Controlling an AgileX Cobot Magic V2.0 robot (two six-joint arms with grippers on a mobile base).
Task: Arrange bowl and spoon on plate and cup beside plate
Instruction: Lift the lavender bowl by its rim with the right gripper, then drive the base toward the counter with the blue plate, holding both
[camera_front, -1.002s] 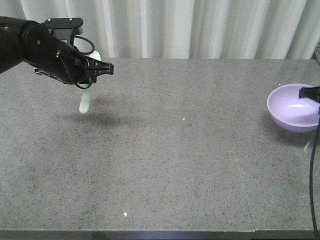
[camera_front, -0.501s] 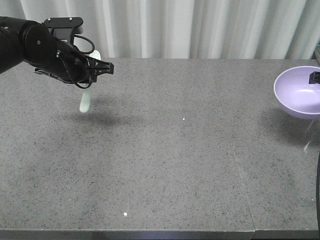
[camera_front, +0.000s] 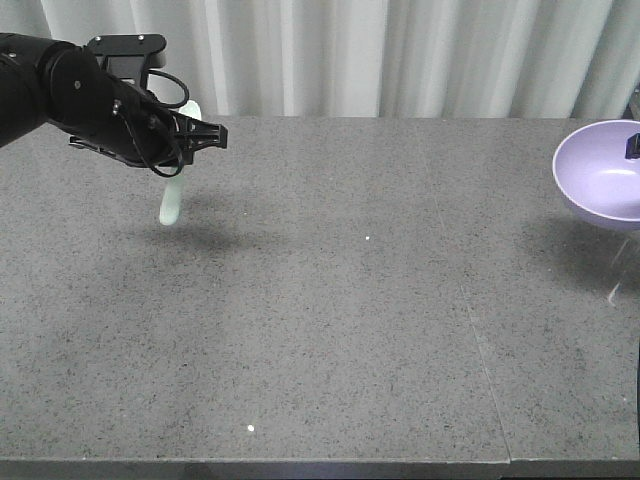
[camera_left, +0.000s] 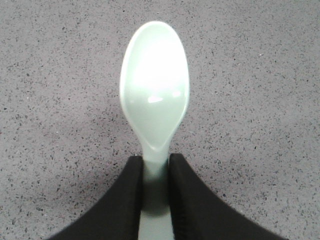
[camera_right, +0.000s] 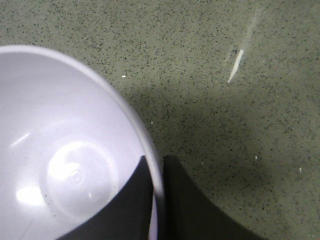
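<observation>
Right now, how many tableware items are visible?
2. The spoon is in the left fingers, far left; the bowl in the right fingers, right edge. Others may be off-frame.

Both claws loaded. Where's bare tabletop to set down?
The wide middle of the table, between the spoon in the left claw and the raised bowl in the right claw, is bare. Nothing crowded in view.

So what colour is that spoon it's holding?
The spoon is pale mint green, clearest in the left wrist view.
</observation>
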